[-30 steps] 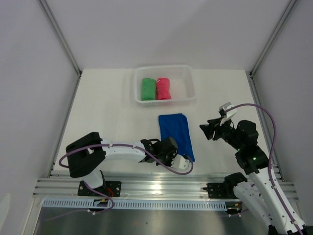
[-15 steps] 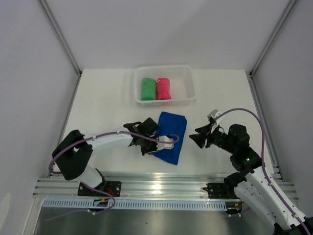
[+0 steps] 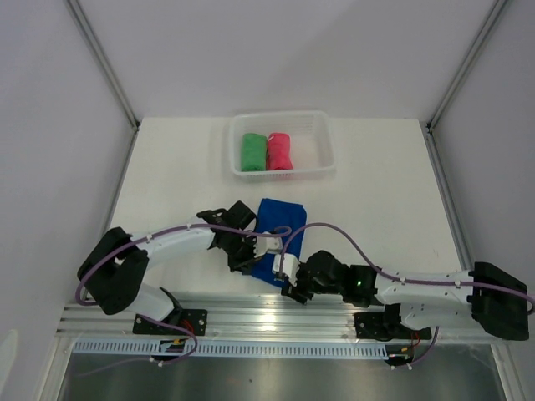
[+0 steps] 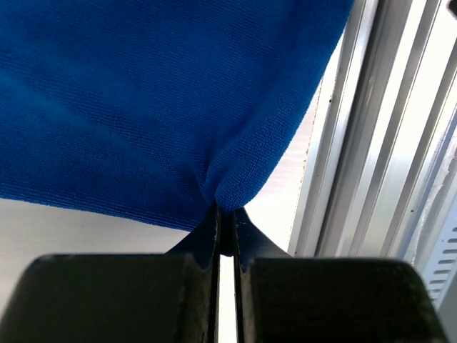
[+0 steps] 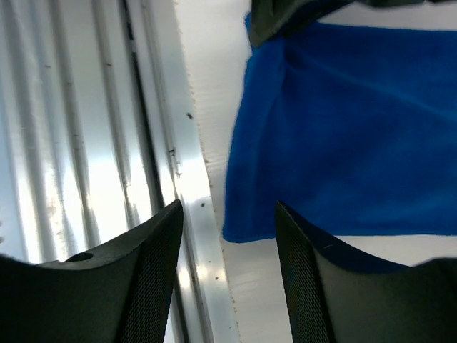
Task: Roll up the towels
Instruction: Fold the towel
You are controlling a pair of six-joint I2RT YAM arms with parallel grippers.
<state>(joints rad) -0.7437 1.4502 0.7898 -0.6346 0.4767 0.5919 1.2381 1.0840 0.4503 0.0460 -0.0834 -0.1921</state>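
Note:
The blue towel (image 3: 282,227) lies flat near the table's front edge, slightly skewed. My left gripper (image 3: 252,257) is shut, pinching a fold of the blue towel's (image 4: 157,100) near edge, which puckers at the left gripper's (image 4: 226,209) tips. My right gripper (image 3: 290,281) reaches in low from the right and stands open. In the right wrist view, the near corner of the blue towel (image 5: 343,143) lies just ahead of the right gripper (image 5: 228,214). Rolled green (image 3: 252,152) and pink-red (image 3: 279,151) towels lie side by side in the white basket (image 3: 322,149).
An aluminium rail (image 3: 276,321) runs along the table's near edge, close beside the towel corner in both wrist views (image 4: 385,143) (image 5: 93,143). White walls enclose the table on three sides. The right arm lies low along the front edge.
The left gripper closed on the blue towel's near edge and dragged it leftward. The right arm swung from the right side down to the towel's near corner.

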